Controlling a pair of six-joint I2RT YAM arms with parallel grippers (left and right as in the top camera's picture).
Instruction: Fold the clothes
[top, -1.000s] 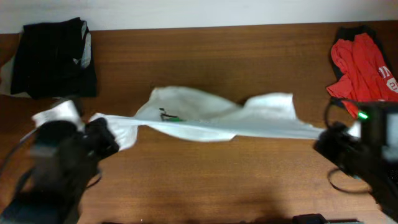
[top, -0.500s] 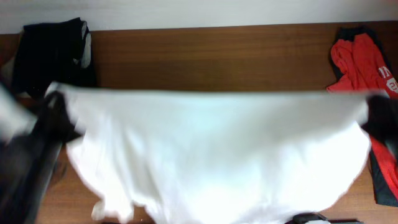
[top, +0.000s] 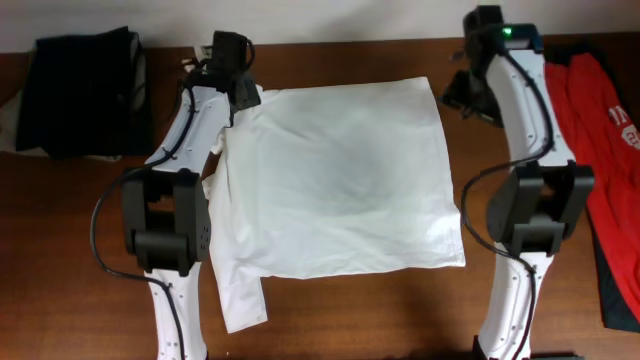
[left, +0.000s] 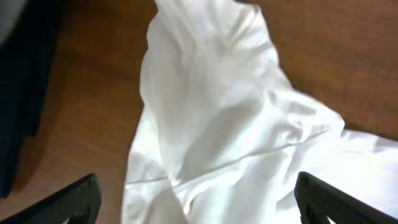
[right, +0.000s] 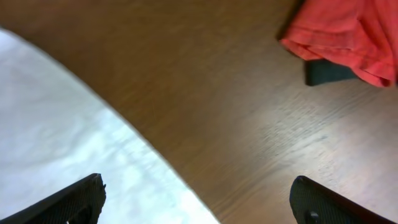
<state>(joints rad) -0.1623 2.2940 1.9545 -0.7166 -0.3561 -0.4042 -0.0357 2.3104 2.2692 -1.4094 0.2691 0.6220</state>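
Note:
The clothes, a plain white T-shirt (top: 335, 180), lie spread flat in the middle of the brown table, with one sleeve (top: 240, 290) trailing at the near left. My left gripper (top: 242, 93) hovers open at the shirt's far left corner. In the left wrist view, rumpled white fabric (left: 211, 124) lies below the left gripper (left: 199, 205), with nothing between its fingers. My right gripper (top: 466, 95) stands open just off the far right corner. The right wrist view shows the shirt's edge (right: 56, 130) and bare wood under the right gripper (right: 198, 202).
A black garment (top: 85, 90) lies at the far left of the table. A red garment (top: 600, 110) lies along the right side and also shows in the right wrist view as red cloth (right: 348, 37).
The shirt was stretched in a bunch between both shut grippers, then swung up and spread wide. It now lies flat, and both grippers have opened and let go at its far corners.

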